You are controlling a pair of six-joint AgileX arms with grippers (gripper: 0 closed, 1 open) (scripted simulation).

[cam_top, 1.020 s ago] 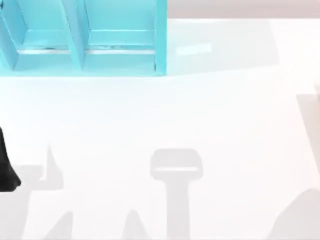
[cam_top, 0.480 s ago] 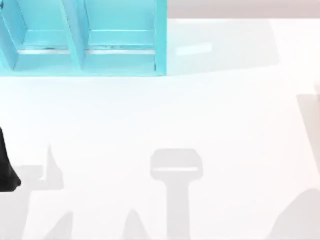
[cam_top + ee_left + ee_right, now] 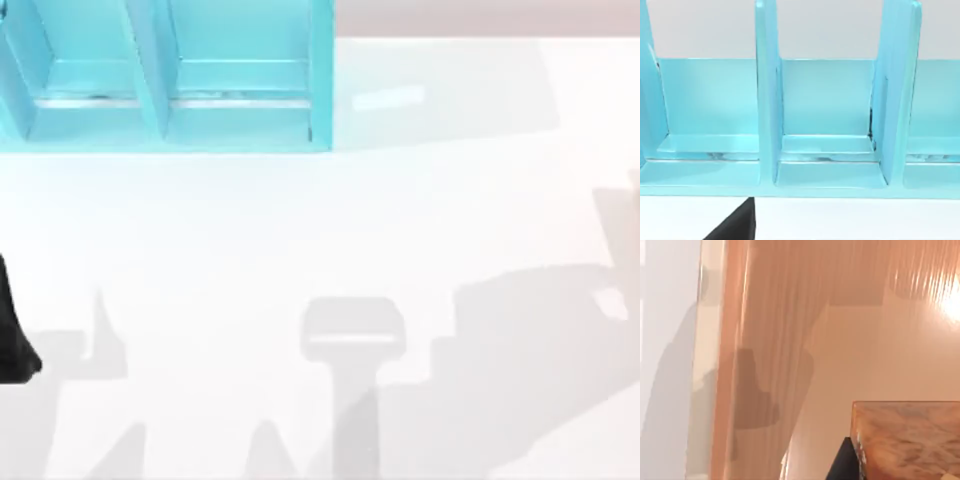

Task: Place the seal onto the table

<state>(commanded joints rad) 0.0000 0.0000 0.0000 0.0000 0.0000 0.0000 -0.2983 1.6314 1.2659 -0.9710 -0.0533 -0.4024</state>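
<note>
Orange-brown and glossy, the seal (image 3: 907, 440) sits close up in the right wrist view, its edge touching a black part of the right gripper (image 3: 842, 462). Behind both is a smooth peach-coloured surface (image 3: 850, 340). Whether this gripper is clamped on the seal cannot be told.

From above, the white table (image 3: 330, 230) carries a broad grey shadow (image 3: 520, 350) on its near right. The left arm (image 3: 15, 330) is parked at the near left edge. In the left wrist view a black part of the left gripper (image 3: 737, 226) hangs over the white table; its state cannot be told either.

Farthest off, at the far left of the table, stands the turquoise shelf unit (image 3: 160, 110), with upright dividers between open compartments.
</note>
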